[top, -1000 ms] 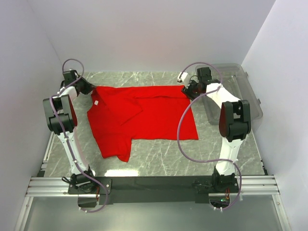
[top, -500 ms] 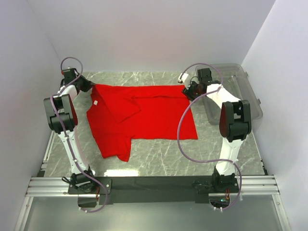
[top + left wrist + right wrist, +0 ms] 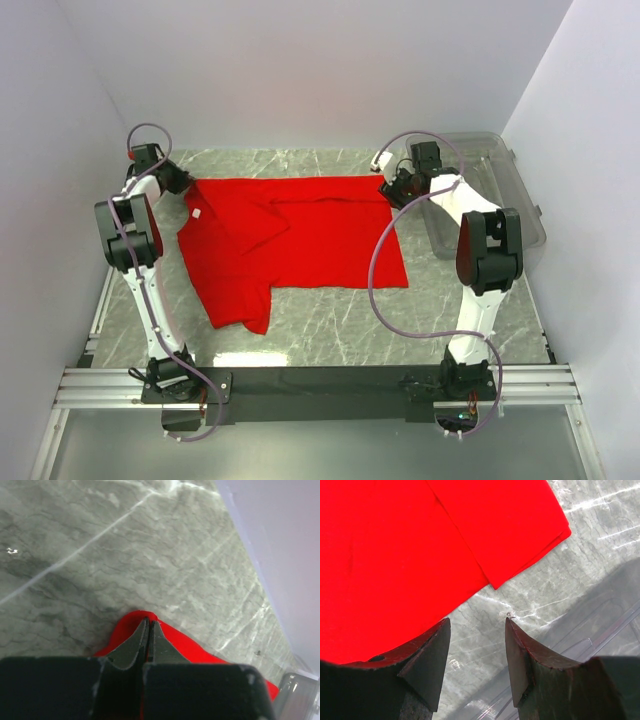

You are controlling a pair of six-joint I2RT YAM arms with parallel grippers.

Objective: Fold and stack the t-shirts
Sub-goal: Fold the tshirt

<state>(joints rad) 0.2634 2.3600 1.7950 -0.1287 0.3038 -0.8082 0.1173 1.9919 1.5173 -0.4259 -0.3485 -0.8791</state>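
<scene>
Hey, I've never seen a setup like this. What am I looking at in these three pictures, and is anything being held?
Two robot arms, the left arm and the right arm, are bolted at the near edge of a marbled table. The wide picture comes from a fixed camera above and behind them; each close-up comes from a camera on one wrist. A red t-shirt lies partly folded on the table, with a clear plastic bin at the right. The left gripper is shut, pinching the shirt's far left corner. The right gripper is open, holding nothing, near the shirt's far right corner.
</scene>
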